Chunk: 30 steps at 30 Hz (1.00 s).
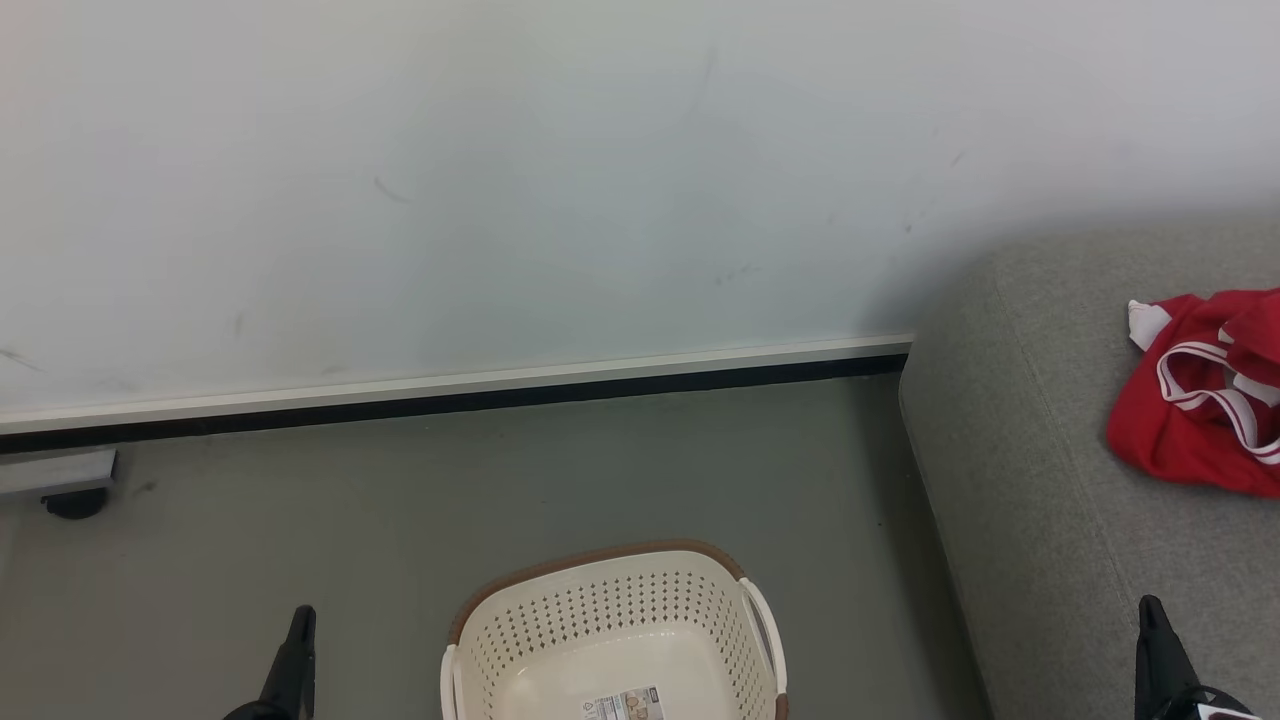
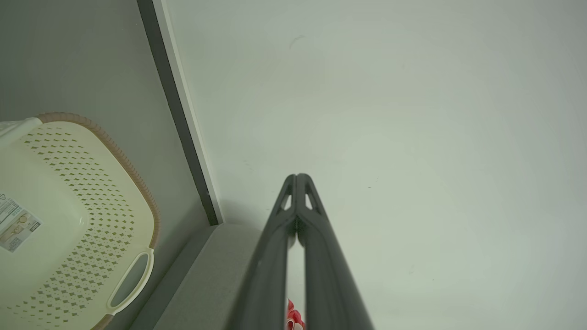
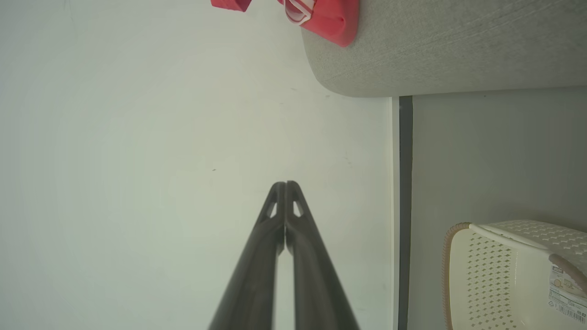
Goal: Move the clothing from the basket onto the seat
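Note:
The red clothing (image 1: 1200,400) with white trim lies bunched on the grey seat (image 1: 1020,420) at the right edge of the head view. The cream basket (image 1: 610,640) stands on the floor at bottom centre, with only a paper label on its bottom. My left gripper (image 1: 300,625) is shut at the lower left, beside the basket and apart from it. My right gripper (image 1: 1150,615) is shut at the lower right, over the seat's front. In the wrist views the left gripper (image 2: 297,176) and right gripper (image 3: 285,184) have fingertips pressed together, nothing between them, pointing at the wall. Clothing (image 3: 330,16) shows on the seat (image 3: 435,46).
A pale wall (image 1: 500,180) with a dark baseboard (image 1: 450,400) runs behind the basket. Grey floor (image 1: 400,500) spreads between wall, basket and seat. A small caster and grey bar (image 1: 70,490) sit at the far left by the wall.

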### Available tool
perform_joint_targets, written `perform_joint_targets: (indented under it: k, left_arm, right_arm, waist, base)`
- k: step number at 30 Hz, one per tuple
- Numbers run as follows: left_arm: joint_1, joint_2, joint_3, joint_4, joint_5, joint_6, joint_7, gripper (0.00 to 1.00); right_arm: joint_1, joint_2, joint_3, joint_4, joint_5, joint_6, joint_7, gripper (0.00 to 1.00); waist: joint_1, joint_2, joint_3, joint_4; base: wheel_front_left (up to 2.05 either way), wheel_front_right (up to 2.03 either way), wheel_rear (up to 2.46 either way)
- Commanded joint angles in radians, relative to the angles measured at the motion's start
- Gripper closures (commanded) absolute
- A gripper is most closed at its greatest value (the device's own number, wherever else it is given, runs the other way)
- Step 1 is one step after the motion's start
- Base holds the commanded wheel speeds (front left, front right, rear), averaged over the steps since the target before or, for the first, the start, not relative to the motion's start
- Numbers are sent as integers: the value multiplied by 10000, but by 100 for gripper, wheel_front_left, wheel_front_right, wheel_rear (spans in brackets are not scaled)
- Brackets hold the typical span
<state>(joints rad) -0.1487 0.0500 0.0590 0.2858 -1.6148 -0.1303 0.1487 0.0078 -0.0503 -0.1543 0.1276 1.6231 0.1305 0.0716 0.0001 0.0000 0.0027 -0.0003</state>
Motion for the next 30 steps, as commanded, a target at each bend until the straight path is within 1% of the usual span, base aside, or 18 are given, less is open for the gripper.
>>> perform_joint_targets:
  k: [1, 30]
  left_arm:
    - [-62, 5, 33, 26, -33, -29, 1, 100]
    - [-62, 5, 32, 25, -33, -29, 0, 100]
  right_arm:
    - [13, 2, -2, 4, 57, 2, 51, 100]
    - [13, 2, -1, 8, 59, 2, 50, 100]
  waist:
    - [-1, 0, 0, 0]
    - [-1, 0, 0, 0]
  base:
    - [0, 0, 0]
    - [0, 0, 0]
